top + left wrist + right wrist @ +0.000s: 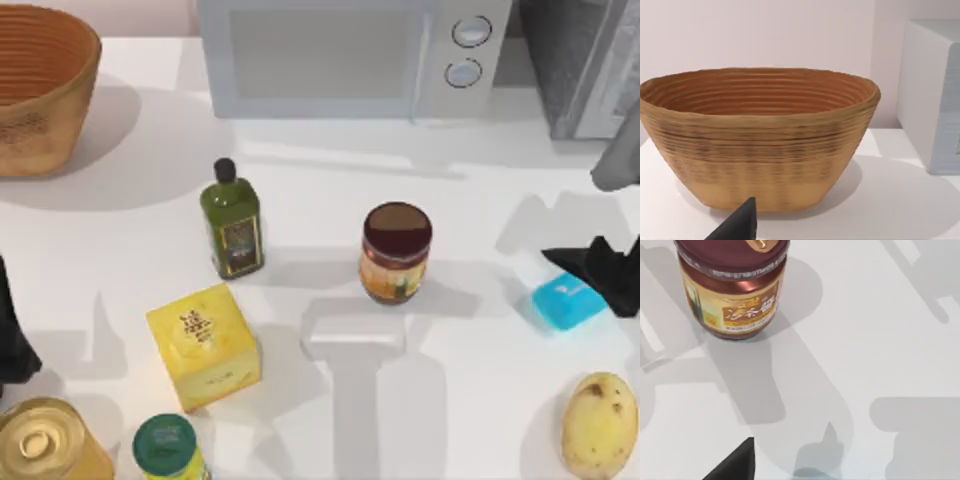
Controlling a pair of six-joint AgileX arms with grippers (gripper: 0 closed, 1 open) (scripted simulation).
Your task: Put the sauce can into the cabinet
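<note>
Maroon-topped sauce can [396,253] stands upright mid-desk [470,390], cabinet [580,60] at 1 o'clock. It is probably hard, smooth, a bit heavy; hold its round sides. Right gripper [605,272] waits at 3 o'clock; jaws' state unclear.

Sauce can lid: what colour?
Dark maroon lid on the sauce can, above an orange-yellow label; clearest in the right wrist view.

The top view looks down at a slant on the table [480,200], the left wrist view faces the wicker basket [760,140] side-on from close by, and the right wrist view tilts down near the sauce can [732,290], which it shares with the top view [396,253].
</note>
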